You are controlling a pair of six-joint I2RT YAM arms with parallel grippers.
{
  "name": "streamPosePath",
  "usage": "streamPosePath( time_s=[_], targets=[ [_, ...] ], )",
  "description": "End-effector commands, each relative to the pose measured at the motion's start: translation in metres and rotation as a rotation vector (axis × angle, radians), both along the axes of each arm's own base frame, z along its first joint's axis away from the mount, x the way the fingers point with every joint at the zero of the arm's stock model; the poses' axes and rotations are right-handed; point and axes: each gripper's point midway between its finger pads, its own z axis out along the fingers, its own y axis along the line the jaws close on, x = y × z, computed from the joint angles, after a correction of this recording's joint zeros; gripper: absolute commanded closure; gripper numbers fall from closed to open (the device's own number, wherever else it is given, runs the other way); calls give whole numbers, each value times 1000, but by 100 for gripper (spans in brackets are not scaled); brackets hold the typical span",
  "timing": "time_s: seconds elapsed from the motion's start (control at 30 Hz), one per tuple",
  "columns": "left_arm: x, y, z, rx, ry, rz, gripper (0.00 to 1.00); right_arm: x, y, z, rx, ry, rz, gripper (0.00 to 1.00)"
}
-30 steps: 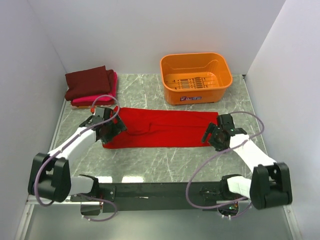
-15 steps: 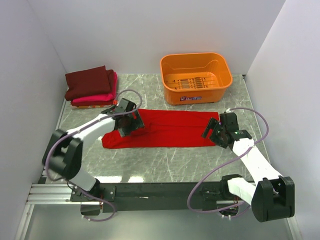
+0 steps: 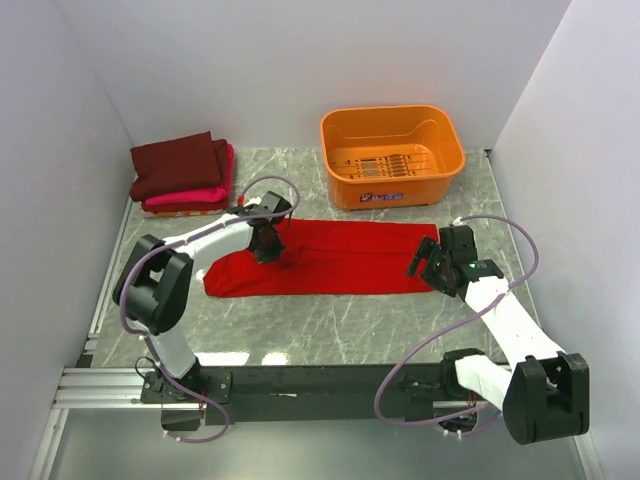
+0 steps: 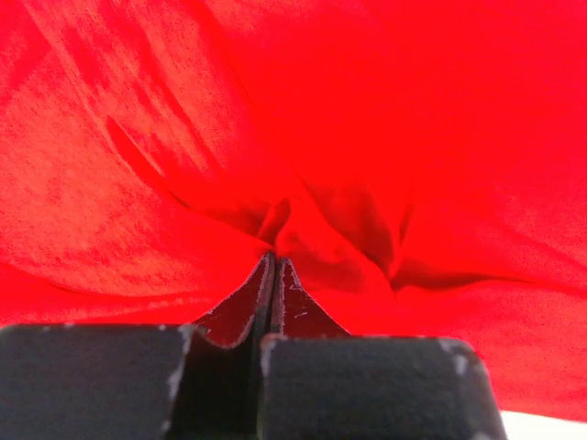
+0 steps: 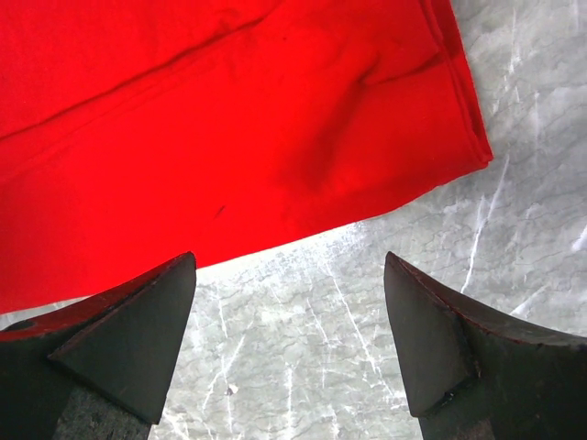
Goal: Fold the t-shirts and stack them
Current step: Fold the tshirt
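A bright red t-shirt (image 3: 340,258) lies as a long folded band across the marble table (image 3: 330,320). My left gripper (image 3: 268,243) is down on the band's left part, with its jaws shut. In the left wrist view the gripper (image 4: 275,259) pinches a puckered ridge of the red cloth (image 4: 367,110). My right gripper (image 3: 428,262) hovers open at the band's right end. In the right wrist view that gripper (image 5: 289,275) has bare marble between its fingers, just below the edge of the red cloth (image 5: 229,119). A folded dark maroon t-shirt (image 3: 178,163) rests on a folded hot pink one (image 3: 200,195) at the back left.
An orange plastic basket (image 3: 390,110) stands at the back, right of centre, just behind the red band. White walls close in on the left, back and right. The black arm rail (image 3: 320,382) runs along the near edge.
My left arm swung from the band's left end inward over the cloth, and its jaws went from open to shut on a fold. The right gripper shifted slightly up and stayed open.
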Motion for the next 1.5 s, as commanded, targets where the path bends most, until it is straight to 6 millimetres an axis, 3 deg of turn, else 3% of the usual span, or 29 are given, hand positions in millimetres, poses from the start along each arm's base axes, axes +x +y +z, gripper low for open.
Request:
streamPosePath(
  time_s=[0.0,0.17,0.33,0.43,0.6,0.8,0.87,0.9,0.97,1.0,1.07,1.17,1.33,1.47],
  targets=[
    [14,6,8,68,-35,3,99,9,-3,15,-25,-56,-1,11],
    [32,-1,23,66,-118,-52,99,10,-3,16,-28,-64,2,12],
    [48,-21,33,29,-192,-184,99,9,-6,17,-39,-59,-8,12],
    [46,-49,20,3,-137,-340,99,8,-8,18,-50,-56,-17,12],
    [40,-57,6,62,-102,-388,99,8,-9,19,-51,-59,-16,12],
    [50,-62,12,85,-126,-390,98,8,-7,15,-46,-49,-11,12],
    [53,-65,15,80,-136,-388,90,10,-7,17,-44,-58,-9,12],
    [55,-65,17,82,-145,-378,69,10,-6,17,-43,-61,-7,12],
    [57,-65,22,79,-157,-363,44,14,-6,20,-45,-75,-3,11],
    [57,-65,25,76,-166,-352,17,16,-6,22,-48,-84,-2,11],
    [59,-63,29,74,-183,-328,1,24,-4,27,-42,-119,9,11],
    [54,-63,33,40,-197,-306,1,42,6,31,-13,-185,29,11],
    [42,-47,48,12,-238,-263,1,77,12,27,-31,-188,26,11],
    [37,-13,40,8,-216,-206,1,110,13,17,-61,-165,29,11]
  ],
)
